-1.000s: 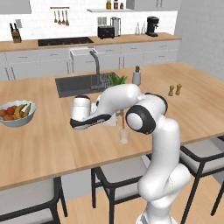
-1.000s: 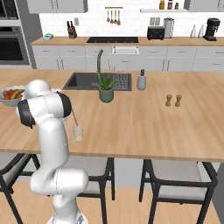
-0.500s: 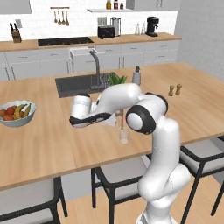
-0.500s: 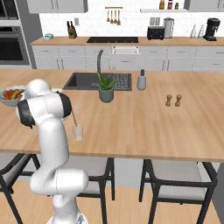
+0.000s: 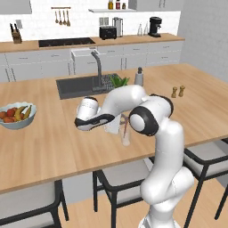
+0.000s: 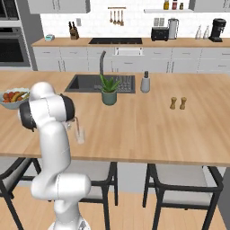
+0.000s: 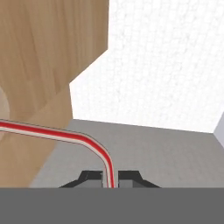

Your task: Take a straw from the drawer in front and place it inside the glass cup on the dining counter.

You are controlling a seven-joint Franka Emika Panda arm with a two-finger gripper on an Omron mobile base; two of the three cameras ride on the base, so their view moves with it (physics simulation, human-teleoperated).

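The glass cup (image 5: 126,138) stands on the dining counter (image 5: 53,147) near its front edge, also seen as the glass cup (image 6: 80,135) beside my white arm. The red-pink straw (image 5: 126,126) has its lower end in the cup and leans up out of it. My gripper (image 5: 119,126) reaches in from the left, level with the cup's rim, shut on the straw's upper part. In the hand view the straw (image 7: 65,135) rises between the shut gripper (image 7: 110,178) and bends away to the left. The drawer is open under the back counter.
A fruit bowl (image 5: 17,116) sits at the counter's left. The dark sink (image 5: 82,87) with its faucet, a potted plant (image 6: 108,90), a soap bottle (image 6: 145,82) and two shakers (image 6: 178,103) stand farther back. Black stools (image 5: 120,178) line the front edge.
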